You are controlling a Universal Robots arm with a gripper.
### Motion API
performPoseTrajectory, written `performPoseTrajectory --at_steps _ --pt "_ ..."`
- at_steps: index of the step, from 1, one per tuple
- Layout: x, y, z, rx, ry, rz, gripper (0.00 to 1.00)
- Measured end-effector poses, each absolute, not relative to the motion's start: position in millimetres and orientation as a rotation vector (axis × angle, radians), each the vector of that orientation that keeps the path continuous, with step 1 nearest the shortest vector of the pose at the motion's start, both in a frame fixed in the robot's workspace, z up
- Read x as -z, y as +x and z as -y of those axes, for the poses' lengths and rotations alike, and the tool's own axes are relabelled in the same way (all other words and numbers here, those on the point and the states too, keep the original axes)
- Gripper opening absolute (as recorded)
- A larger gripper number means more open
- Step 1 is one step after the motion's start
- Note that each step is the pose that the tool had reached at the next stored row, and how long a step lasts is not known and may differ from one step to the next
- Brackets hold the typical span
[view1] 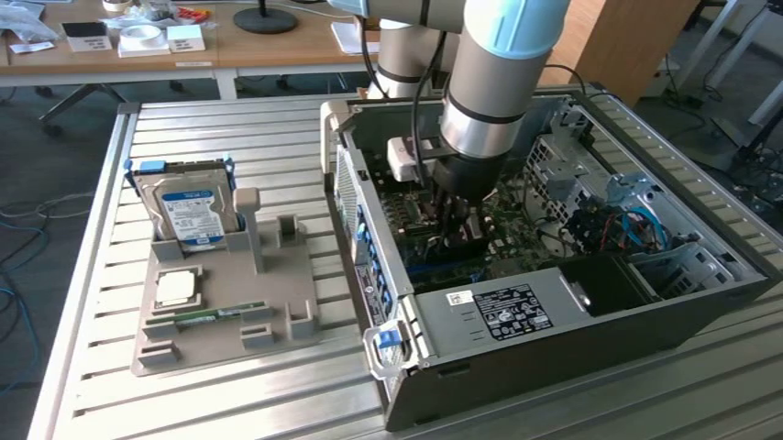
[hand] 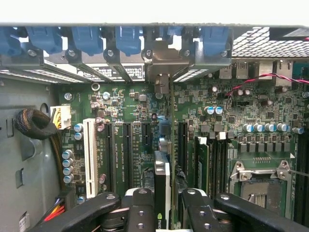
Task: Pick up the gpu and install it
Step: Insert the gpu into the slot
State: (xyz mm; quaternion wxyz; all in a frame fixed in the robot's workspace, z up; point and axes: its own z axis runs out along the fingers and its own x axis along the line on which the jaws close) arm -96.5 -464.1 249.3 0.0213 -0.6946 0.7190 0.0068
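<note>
Claw (hand: 164, 212) is pinching the gpu (hand: 162, 191) edge-on, a thin green board with a black cooler slab, held upright over the motherboard (hand: 125, 121) slots inside the open PC case (view1: 588, 321). We see glossy green board, shiny capacitors and blue plastic latches (hand: 87, 38). Outside, the ribbed aluminium counter (view1: 220, 128) carries a grey moulded tray (view1: 208, 312) with a silver hard drive (view1: 190, 215). Wooden desks sit behind.

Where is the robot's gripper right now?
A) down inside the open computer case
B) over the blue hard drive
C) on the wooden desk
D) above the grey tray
A: the gripper reaches down inside the open computer case, holding the gpu edge-on over the motherboard.
</note>
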Motion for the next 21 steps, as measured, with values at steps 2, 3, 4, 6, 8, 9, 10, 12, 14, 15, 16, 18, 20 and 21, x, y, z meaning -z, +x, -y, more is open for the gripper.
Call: performPoseTrajectory --at_steps 2,3,4,6,8,9,10,12,14,15,16,18,20,21 --pt "-248.9 -96.8 464.1 -0.021 -2.153 -2.229 0.26" --pt "-248.5 -96.9 464.1 -0.021 -2.153 -2.229 0.26" --pt "-247.9 -96.9 464.1 -0.021 -2.153 -2.229 0.26" --pt "-246.2 -97.0 464.0 -0.021 -2.153 -2.228 0.26" --pt "-245.9 -97.0 464.1 -0.021 -2.153 -2.228 0.26" --pt "-246.0 -97.0 464.1 -0.021 -2.153 -2.229 0.26" --pt "-246.0 -97.1 464.1 -0.021 -2.153 -2.229 0.26" --pt "-245.9 -97.1 464.1 -0.021 -2.153 -2.229 0.26" --pt "-246.0 -97.1 464.1 -0.021 -2.153 -2.229 0.26" --pt "-245.9 -97.1 464.1 -0.021 -2.153 -2.229 0.26" --pt "-245.9 -97.1 464.1 -0.021 -2.153 -2.229 0.26" --pt "-245.9 -97.1 464.1 -0.021 -2.153 -2.229 0.26" --pt "-245.6 -97.3 464.0 -0.022 -2.152 -2.229 0.27" --pt "-245.6 -97.3 464.0 -0.021 -2.152 -2.229 0.33"
